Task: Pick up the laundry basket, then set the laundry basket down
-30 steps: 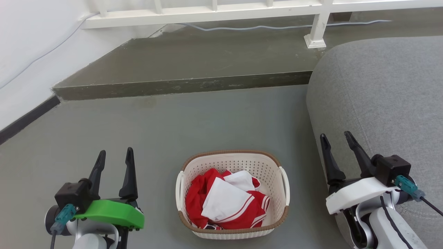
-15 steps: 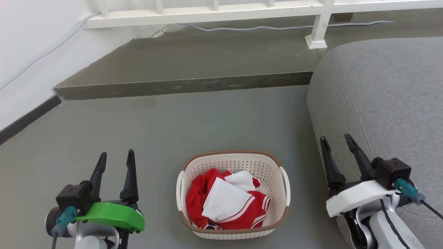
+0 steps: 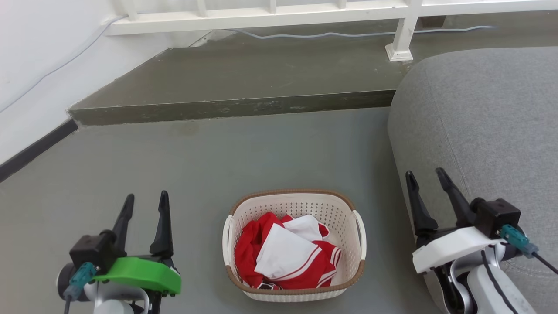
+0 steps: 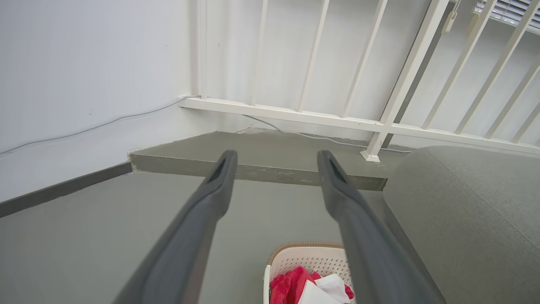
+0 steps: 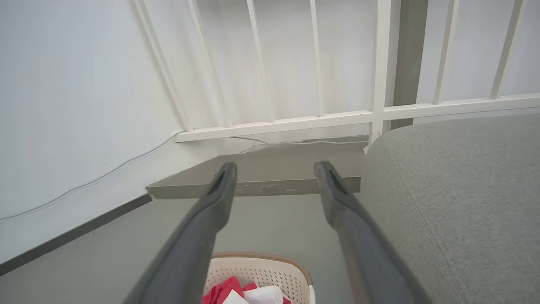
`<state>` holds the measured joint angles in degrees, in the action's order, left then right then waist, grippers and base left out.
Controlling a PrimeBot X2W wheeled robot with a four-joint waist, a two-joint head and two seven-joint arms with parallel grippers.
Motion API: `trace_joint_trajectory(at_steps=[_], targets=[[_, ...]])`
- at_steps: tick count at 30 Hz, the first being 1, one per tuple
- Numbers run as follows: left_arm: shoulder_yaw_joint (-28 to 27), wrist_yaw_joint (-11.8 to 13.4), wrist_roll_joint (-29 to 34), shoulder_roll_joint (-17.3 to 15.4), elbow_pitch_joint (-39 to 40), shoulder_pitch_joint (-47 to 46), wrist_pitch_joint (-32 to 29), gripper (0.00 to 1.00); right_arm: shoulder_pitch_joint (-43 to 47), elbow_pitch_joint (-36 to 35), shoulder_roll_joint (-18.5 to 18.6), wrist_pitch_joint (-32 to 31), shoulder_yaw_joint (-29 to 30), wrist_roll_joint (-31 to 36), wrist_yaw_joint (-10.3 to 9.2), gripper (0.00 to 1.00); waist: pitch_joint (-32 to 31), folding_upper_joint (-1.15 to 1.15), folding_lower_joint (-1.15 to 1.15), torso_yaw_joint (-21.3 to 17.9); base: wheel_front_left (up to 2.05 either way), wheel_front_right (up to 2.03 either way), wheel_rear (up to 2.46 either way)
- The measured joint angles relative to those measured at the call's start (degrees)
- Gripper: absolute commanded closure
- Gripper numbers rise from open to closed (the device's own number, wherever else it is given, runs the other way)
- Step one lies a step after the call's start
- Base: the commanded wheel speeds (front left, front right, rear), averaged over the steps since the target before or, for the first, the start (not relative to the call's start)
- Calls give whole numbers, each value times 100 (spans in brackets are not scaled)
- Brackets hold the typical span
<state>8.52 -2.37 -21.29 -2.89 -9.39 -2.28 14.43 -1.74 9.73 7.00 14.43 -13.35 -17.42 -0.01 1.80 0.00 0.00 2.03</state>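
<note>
Here, the laundry basket (image 3: 291, 192) is seen standing on the floor (image 3: 209, 157) between the two arms and near the grey sofa (image 3: 479, 122). The jaws of the left gripper (image 3: 146, 195) and the right gripper (image 3: 424, 172) are parted and empty, well apart from it. For a level lift, the white side handles (image 3: 226, 240) are best approached one per side, with the jaws lowered together and closed evenly so that the clothes (image 3: 283, 257) are not tipped out.

The left end effector (image 3: 147, 194) sits a touch lower in the head view than a second ago. The right end effector (image 3: 424, 171) sits slightly lower and further right. The whole scene also drifts a hair rightward, so the camera itself moves a little.
</note>
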Motion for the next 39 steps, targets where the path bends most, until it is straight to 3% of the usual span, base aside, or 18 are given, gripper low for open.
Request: trace_joint_trajectory(at_steps=[1, 12, 39], targets=[[0, -20, 0, 1, -8, 1, -1, 100, 1, 10, -2, 0, -1, 10, 0, 100, -2, 0, 0, 2, 0, 0, 0], [38, -19, -219, 49, -344, 175, -80, 100, 260, 308, -110, -20, -33, -174, 7, 100, -10, 0, 0, -9, 0, 0, 0], [-298, -115, -2007, 53, -439, 166, -611, 100, 252, 271, -176, -449, 422, -2174, 151, 100, -48, 0, 0, -57, 0, 0, 0]])
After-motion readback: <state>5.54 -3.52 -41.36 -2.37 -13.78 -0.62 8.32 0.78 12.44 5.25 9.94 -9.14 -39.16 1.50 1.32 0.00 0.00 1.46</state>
